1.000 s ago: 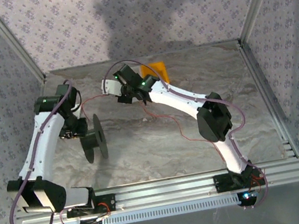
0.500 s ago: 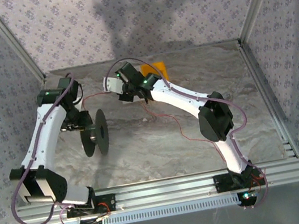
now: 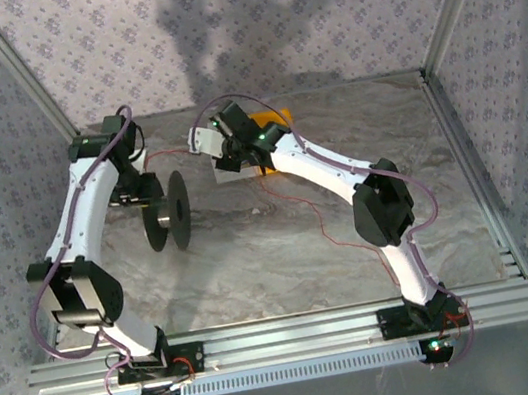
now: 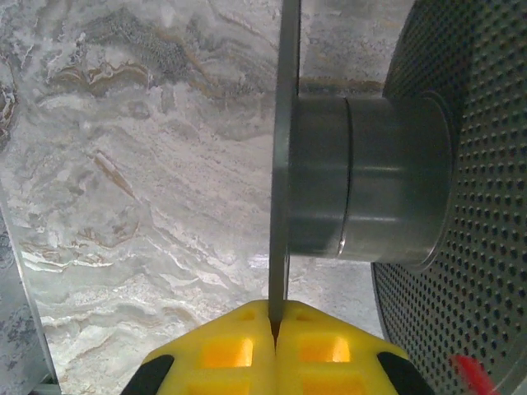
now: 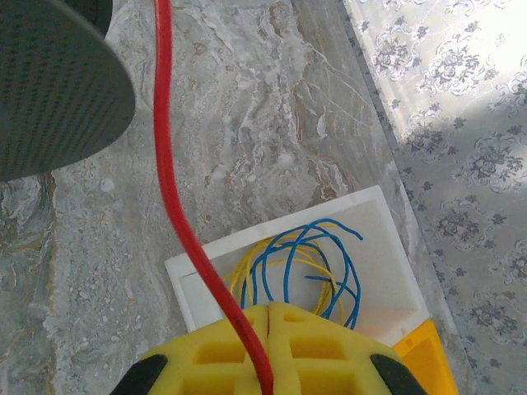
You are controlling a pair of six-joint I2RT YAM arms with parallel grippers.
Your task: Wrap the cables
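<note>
The left gripper [image 4: 275, 327] is closed, its 2 yellow fingertips pinching the thin edge of 1 flange of the black spool [image 3: 167, 214]. In the left wrist view the grey hub [image 4: 362, 191] runs sideways from that flange to the second, perforated flange [image 4: 465, 164] on the right. From above, the spool stands on edge at the far left of the marble table [image 3: 256, 270], both flanges upright; whether it rests on the surface I cannot tell.

The right gripper [image 5: 265, 337] is also closed, clamped on the red cable [image 5: 170, 164], which enters between its yellow pads and runs up and away past the spool's perforated flange at the top left of the right wrist view. In the top view the cable stretches as a thin line from the right gripper leftward to the left arm's wrist, and a loose length lies on the table under the right arm, curving toward the near right [image 3: 323, 236].

Just beyond the right fingertips sits a white tray [image 5: 189, 280] holding blue and yellow wire loops [image 5: 309, 259]. An orange box [image 5: 428, 355] is just to the right of the tray, at the far middle of the table.
</note>
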